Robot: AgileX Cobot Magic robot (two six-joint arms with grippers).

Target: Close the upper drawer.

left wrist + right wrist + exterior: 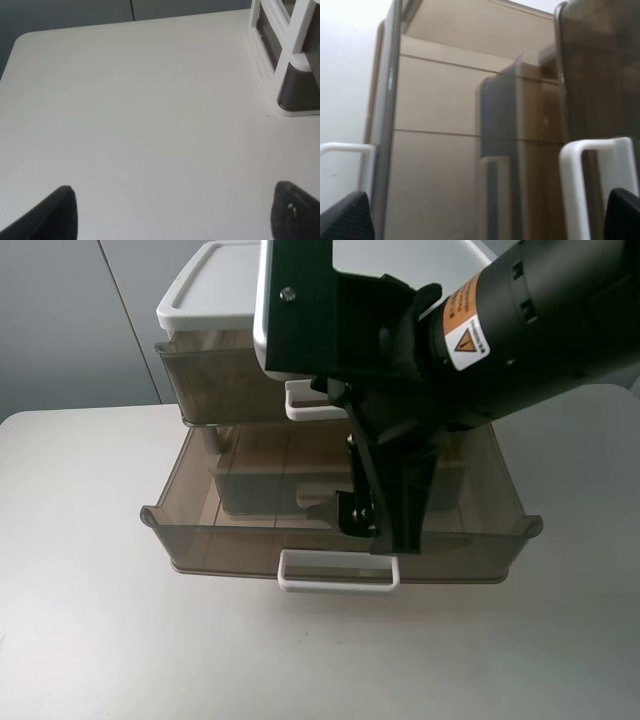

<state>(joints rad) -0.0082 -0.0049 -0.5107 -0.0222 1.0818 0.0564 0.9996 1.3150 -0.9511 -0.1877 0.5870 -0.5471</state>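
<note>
The white-topped cabinet [215, 285] stands at the back of the table. Its upper drawer [215, 380], smoky brown, sticks out a little, and its white loop handle [303, 408] is partly hidden by my right arm. My right gripper [385, 525] hangs open just in front of that handle, over the pulled-out middle drawer. In the right wrist view the upper drawer's front [600, 75] and handle [575, 170] lie near one fingertip [625, 212], and the gripper [487, 220] holds nothing. My left gripper [172, 215] is open over bare table.
The middle drawer [230, 540] is pulled far out and empty, with its white handle [338, 570] towards the front; it also shows in the right wrist view [345, 149]. The white table [90, 640] surrounds the cabinet. The cabinet's base corner [295, 95] shows in the left wrist view.
</note>
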